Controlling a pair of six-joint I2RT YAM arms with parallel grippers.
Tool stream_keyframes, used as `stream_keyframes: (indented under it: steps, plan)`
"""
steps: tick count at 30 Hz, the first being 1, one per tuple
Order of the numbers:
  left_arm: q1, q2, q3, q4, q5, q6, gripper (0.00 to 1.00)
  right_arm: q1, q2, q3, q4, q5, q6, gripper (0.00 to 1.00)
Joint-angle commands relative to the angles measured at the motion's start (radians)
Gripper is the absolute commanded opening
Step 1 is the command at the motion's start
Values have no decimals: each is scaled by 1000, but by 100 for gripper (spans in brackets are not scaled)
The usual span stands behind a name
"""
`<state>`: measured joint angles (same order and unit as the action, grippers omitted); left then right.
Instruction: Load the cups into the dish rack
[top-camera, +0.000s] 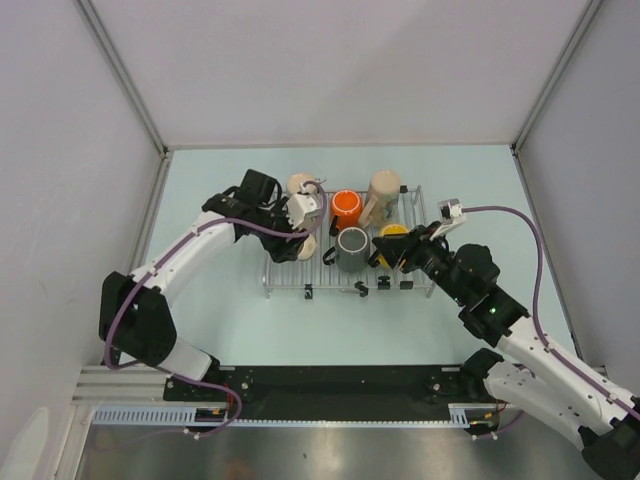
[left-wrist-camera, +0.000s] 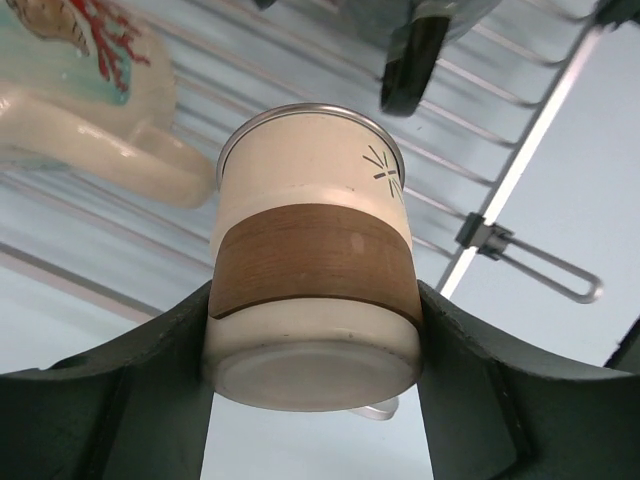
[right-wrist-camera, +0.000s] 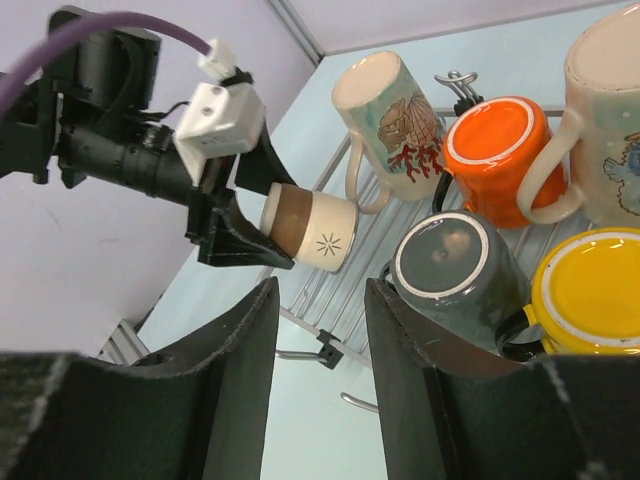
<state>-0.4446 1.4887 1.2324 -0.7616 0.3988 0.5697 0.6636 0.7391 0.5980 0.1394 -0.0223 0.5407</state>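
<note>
We find the left gripper clamped on the brown-banded cup over the dish rack, left end; cup handle mostly hidden. The right gripper fingers stand apart, empty.

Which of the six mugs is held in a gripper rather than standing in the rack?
The small cream mug with a brown band, held sideways between the left gripper's fingers; the rest stand on the silver wire rack.
</note>
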Motion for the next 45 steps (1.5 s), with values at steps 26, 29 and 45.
stream_keyframes:
  steps: [26, 29, 45]
  plan:
    - [-134, 122, 32, 18, -287, -2, 100, 13, 9, -10, 58, -16, -4, 48]
    - [-135, 98, 38, 19, -278, -11, 100, 28, 19, -7, 63, -10, -8, 49]
    - [-137, -347, -76, 248, -262, -205, 100, 105, 124, 95, -86, 194, -125, 100]
